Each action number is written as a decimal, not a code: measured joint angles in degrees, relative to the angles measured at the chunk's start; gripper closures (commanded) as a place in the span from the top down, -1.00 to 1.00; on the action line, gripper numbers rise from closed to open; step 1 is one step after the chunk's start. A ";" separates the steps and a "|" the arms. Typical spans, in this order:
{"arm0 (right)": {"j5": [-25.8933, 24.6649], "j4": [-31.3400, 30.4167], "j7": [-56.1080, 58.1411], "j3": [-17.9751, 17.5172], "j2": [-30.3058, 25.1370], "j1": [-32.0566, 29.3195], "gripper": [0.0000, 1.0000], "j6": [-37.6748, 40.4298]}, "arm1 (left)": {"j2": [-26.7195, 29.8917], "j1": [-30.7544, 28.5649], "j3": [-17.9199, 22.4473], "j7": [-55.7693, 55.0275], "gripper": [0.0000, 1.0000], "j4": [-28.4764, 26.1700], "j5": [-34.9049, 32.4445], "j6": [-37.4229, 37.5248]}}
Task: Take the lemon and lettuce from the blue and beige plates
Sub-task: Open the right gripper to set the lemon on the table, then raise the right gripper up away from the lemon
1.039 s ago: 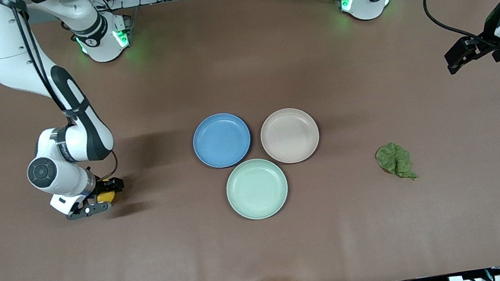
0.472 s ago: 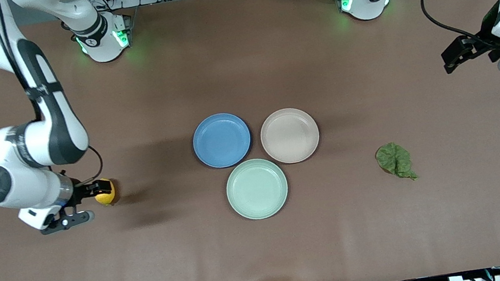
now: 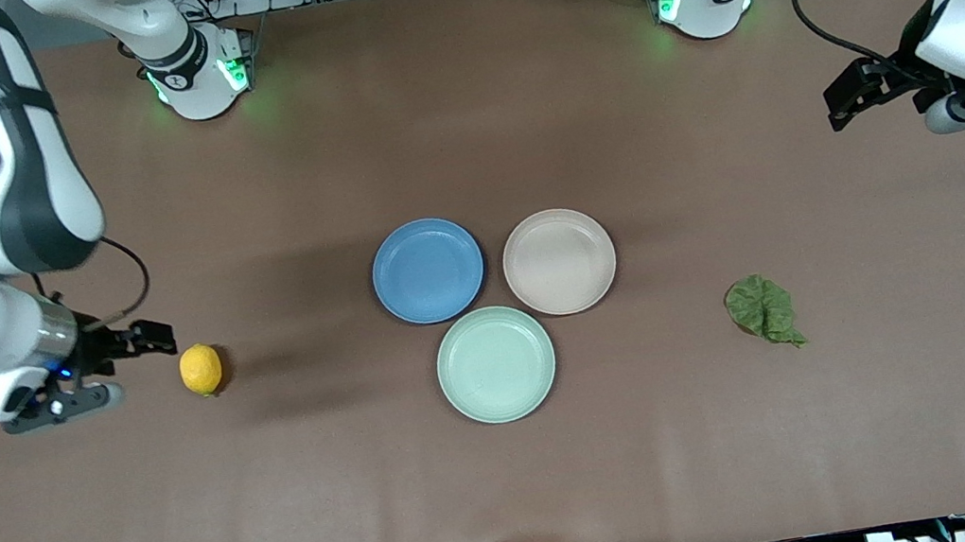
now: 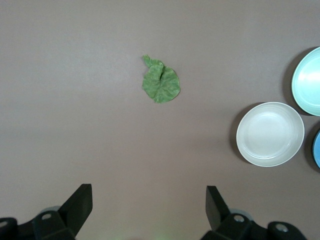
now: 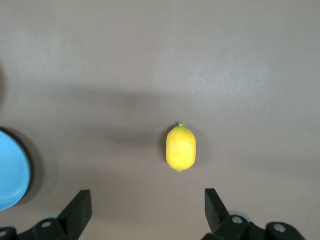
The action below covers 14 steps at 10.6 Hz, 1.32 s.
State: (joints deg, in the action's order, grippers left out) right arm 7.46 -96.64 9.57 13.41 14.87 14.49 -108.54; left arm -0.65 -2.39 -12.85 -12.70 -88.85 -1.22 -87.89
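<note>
The lemon [image 3: 201,369] lies on the bare table toward the right arm's end; it also shows in the right wrist view [image 5: 181,147]. My right gripper [image 3: 158,339] is open and empty in the air high above the lemon [image 5: 147,200]. The lettuce [image 3: 763,309] lies on the table toward the left arm's end, and shows in the left wrist view [image 4: 161,84]. My left gripper [image 3: 840,103] is open and empty, high over the table's left-arm end [image 4: 148,197]. The blue plate [image 3: 428,270] and the beige plate [image 3: 558,261] sit empty side by side at mid-table.
An empty mint-green plate [image 3: 495,364] touches both plates, nearer the front camera. The left wrist view shows the beige plate [image 4: 270,133] and the mint plate [image 4: 309,82]. The right wrist view shows the blue plate's edge [image 5: 10,170].
My right gripper opened, let go of the lemon on the table, and rose away toward the right arm's end. My left gripper drifted toward the plates a little.
</note>
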 measured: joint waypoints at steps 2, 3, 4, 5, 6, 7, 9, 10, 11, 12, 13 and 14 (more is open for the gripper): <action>0.00 0.01 -0.01 0.12 -3.56 -0.23 1.00 3.23 | 0.04 -0.08 -0.01 0.00 1.00 -0.03 0.00 0.09; -0.01 0.04 -0.03 0.16 -5.23 -0.44 1.00 4.90 | 0.04 -0.15 0.00 0.00 1.00 -0.06 0.00 0.10; -0.01 0.10 -0.05 0.10 -6.89 -1.19 1.00 6.97 | 0.04 -0.19 0.00 0.00 1.00 -0.10 0.00 0.11; -0.01 0.22 -0.05 -0.05 -8.56 -2.53 1.00 9.70 | 0.04 -0.21 0.00 0.00 1.00 -0.14 0.00 0.11; -0.01 0.52 -0.03 -0.29 -10.12 -3.81 1.00 12.35 | 0.04 -0.22 0.00 0.00 1.00 -0.17 0.00 0.12; -0.01 0.87 -0.03 -0.64 -11.66 -4.81 1.00 14.72 | 0.03 -0.23 0.00 0.00 1.00 -0.21 0.00 0.12; -0.05 1.08 -0.04 -1.22 -14.64 -6.26 1.00 18.32 | 0.03 -0.25 0.00 0.00 1.00 -0.26 0.00 0.12; -0.05 1.09 -0.04 -1.35 -15.76 -7.03 1.00 19.91 | 0.03 -0.27 0.00 0.00 1.00 -0.26 0.00 0.12; -0.39 1.08 -0.04 -1.78 -16.40 -7.88 1.00 21.34 | 0.03 -0.29 0.00 0.00 1.00 -0.27 0.00 0.12; -1.30 1.10 -0.04 -2.58 -16.74 -8.79 1.00 22.21 | 0.03 -0.31 0.00 0.00 1.00 -0.27 0.00 0.12; -2.28 1.23 -0.04 -3.44 -16.99 -9.31 1.00 23.05 | 0.03 -0.35 0.00 0.00 1.00 -0.27 0.00 0.12; -2.79 1.80 -0.04 -3.82 -17.12 -9.35 1.00 24.34 | 0.03 -0.42 0.01 0.00 1.00 -0.27 0.00 0.12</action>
State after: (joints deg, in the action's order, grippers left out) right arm 4.67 -94.85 9.53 9.59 -2.26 5.14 -84.20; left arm -0.62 -2.81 -12.85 -12.70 -89.12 -1.21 -87.78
